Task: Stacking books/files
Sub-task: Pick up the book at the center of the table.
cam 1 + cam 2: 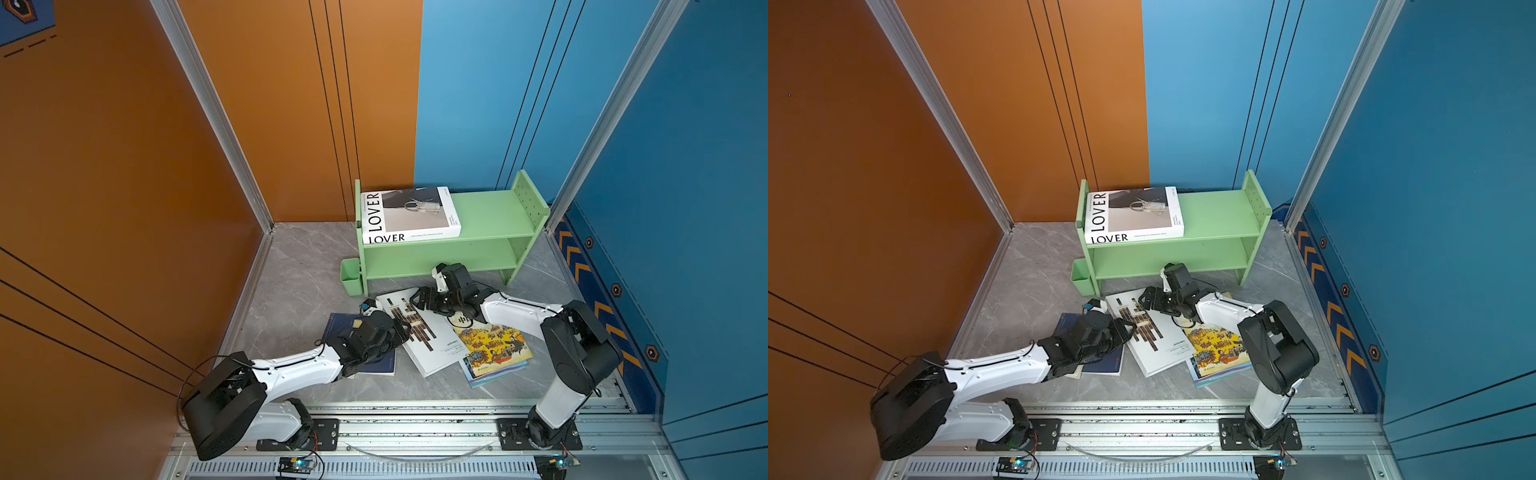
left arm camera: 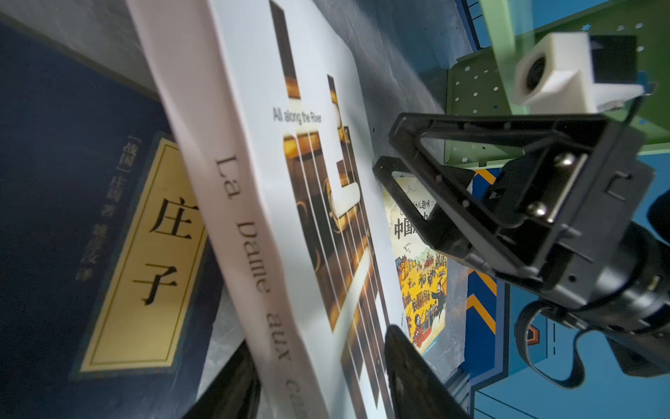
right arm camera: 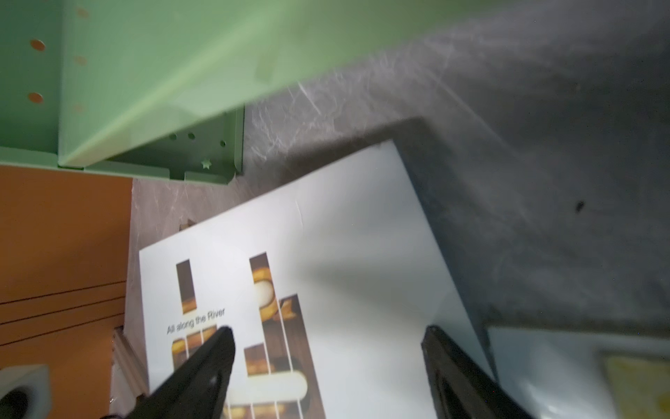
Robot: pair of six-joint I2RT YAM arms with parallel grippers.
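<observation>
The white book with brown-black bars (image 1: 428,332) (image 1: 1154,332) lies aslant on the floor, its spine side resting on a navy yellow-labelled book (image 1: 340,328) (image 2: 72,181). My left gripper (image 1: 401,328) (image 2: 319,339) is open, its jaws on either side of that spine edge (image 2: 253,217). My right gripper (image 1: 417,299) (image 3: 326,330) hangs open over the same book's far corner (image 3: 344,254). The yellow picture book (image 1: 494,345) (image 2: 420,275) lies to the right on a thin light-blue book (image 1: 492,375). The thick "LOVER" book (image 1: 409,216) (image 1: 1133,216) lies flat on the shelf.
A green two-level shelf (image 1: 490,216) (image 3: 145,90) stands against the back wall, right behind the right gripper. A green cup (image 1: 351,276) hangs at its left leg. Orange and blue walls close in the grey floor (image 1: 299,270).
</observation>
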